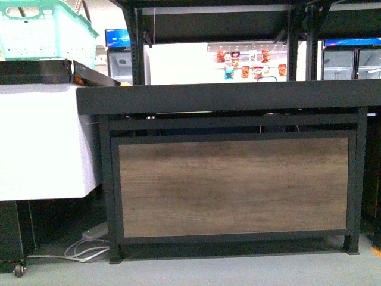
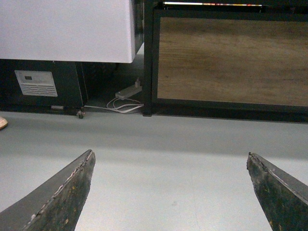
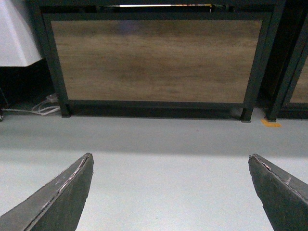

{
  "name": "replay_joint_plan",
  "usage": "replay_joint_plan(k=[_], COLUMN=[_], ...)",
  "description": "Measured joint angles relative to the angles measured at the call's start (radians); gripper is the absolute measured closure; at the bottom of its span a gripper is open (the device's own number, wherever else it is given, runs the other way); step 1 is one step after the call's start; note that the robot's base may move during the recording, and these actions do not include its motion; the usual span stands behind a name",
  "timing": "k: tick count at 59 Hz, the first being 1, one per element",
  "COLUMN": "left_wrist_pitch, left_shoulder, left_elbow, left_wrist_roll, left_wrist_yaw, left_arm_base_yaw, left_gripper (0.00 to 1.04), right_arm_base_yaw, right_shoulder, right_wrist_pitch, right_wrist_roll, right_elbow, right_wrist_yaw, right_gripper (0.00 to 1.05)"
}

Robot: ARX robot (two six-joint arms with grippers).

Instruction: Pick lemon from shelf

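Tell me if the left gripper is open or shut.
Open. In the left wrist view, the left gripper has its fingers far apart, with only bare floor between them.

Shelf deck: the shelf [image 1: 226, 98] shows only its raised rim, edge-on. The tray floor behind the rim is hidden, so its contents cannot be told.
Left fingers: the left gripper [image 2: 169, 154] shows only the tips of its fingers [image 2: 57, 197]; the rest is cropped.
Right fingers: the right gripper [image 3: 170, 155] is cropped in the same way.
Freezer: well beyond the left fingers, the freezer [image 2: 67, 29] is cropped, and its label [image 2: 34, 83] is too small to read.
Cable: the cable [image 2: 122, 103] runs out of sight under the freezer.
Basket: the basket [image 1: 41, 30] is cropped.
Packets: the packets [image 1: 250, 62] are blurred and unreadable.
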Motion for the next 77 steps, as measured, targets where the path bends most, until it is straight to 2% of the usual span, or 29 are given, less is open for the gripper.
replay_joint_plan(k=[77], left_wrist_pitch=[0.000], left_shoulder=[0.000], left_elbow=[0.000], left_wrist_roll=[0.000], left_wrist_yaw=[0.000], left_arm_base_yaw=[0.000], left_gripper=[0.08], right_arm_base_yaw=[0.000], right_shoulder=[0.000], right_wrist_pitch=[0.000], right_wrist_roll=[0.000], right_elbow=[0.000], right_wrist_yaw=[0.000], right_gripper=[0.07])
